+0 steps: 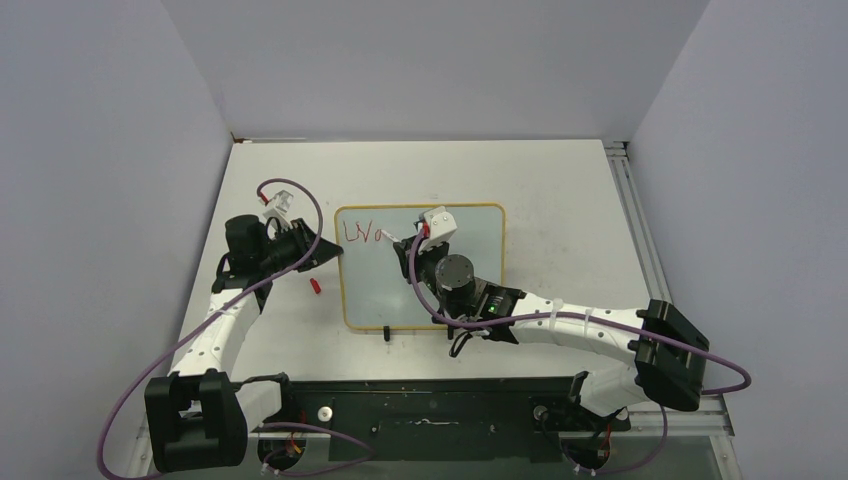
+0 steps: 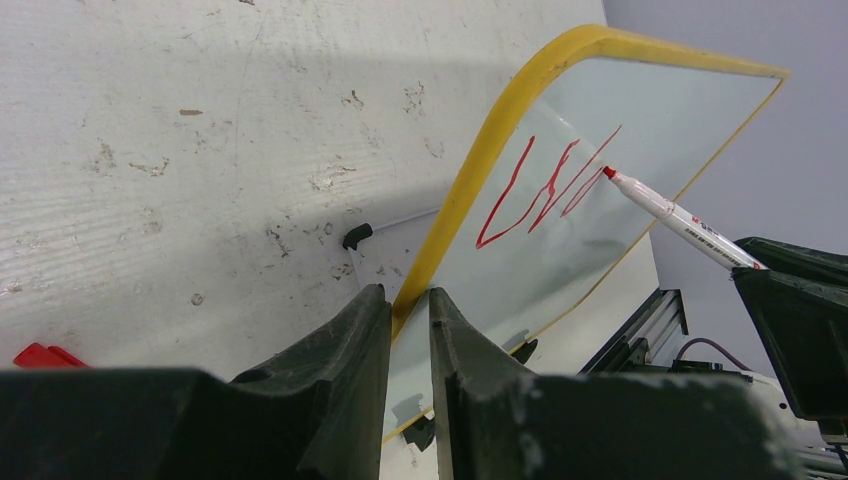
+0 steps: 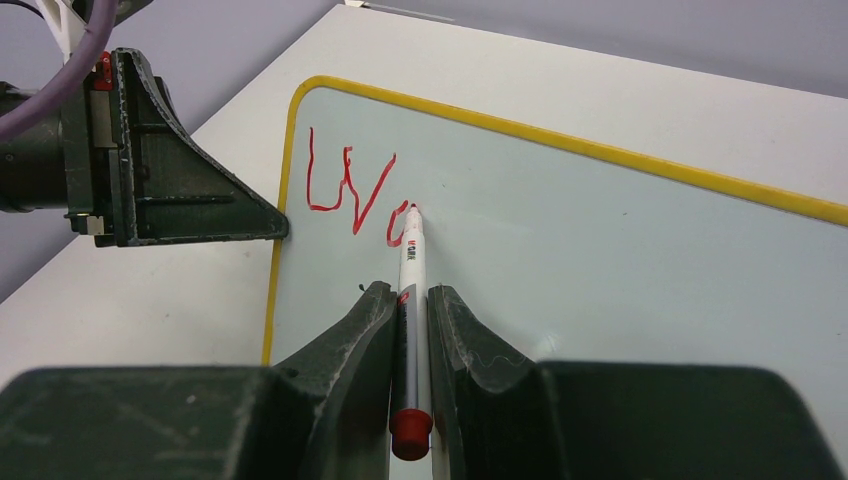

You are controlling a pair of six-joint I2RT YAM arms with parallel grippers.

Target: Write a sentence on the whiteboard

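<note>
The whiteboard (image 1: 470,262), pale with a yellow frame, is held tilted above the table. Red letters of the sentence (image 1: 360,233) stand at its top left: a "W" and part of a second letter, also in the right wrist view (image 3: 345,190) and the left wrist view (image 2: 545,185). My right gripper (image 3: 408,295) is shut on a white marker (image 3: 412,265) with a red end, its tip touching the board at the second letter. My left gripper (image 2: 408,300) is shut on the board's left yellow edge (image 2: 470,180).
A small red marker cap (image 1: 315,286) lies on the table left of the board, seen too in the left wrist view (image 2: 40,354). The board's black feet (image 1: 385,331) point toward the arm bases. A metal rail (image 1: 625,190) runs along the table's right side.
</note>
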